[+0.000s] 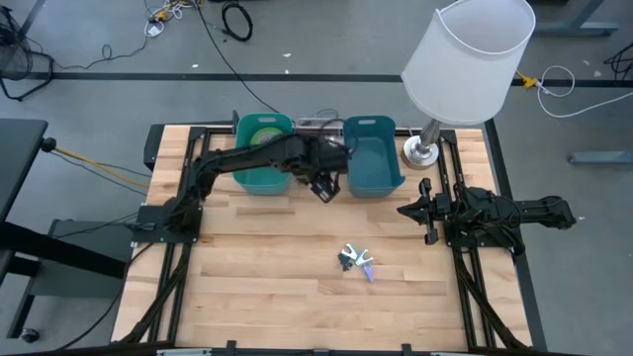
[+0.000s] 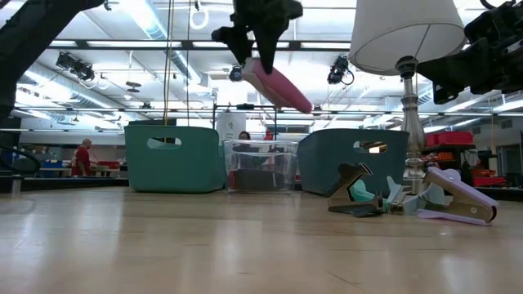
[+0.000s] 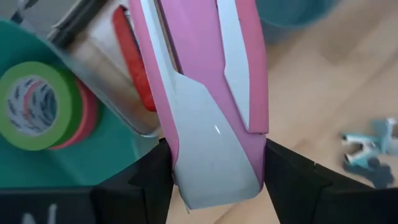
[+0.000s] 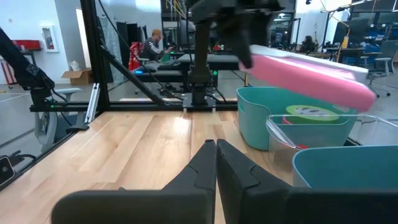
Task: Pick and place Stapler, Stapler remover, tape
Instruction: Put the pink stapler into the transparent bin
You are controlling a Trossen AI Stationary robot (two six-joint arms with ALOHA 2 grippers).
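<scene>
We have the glossy pink-and-white plastic stapler clamped in our left gripper, aloft near the far bins. Next, we judge, lower it into the clear middle bin. Our right gripper waits right, fingers together.

A white-shaded lamp stands at the tabletop's far right corner. Just beside its base sits a blue bin, then a clear container, then a teal bin. Cables trail across the floor beyond.
</scene>
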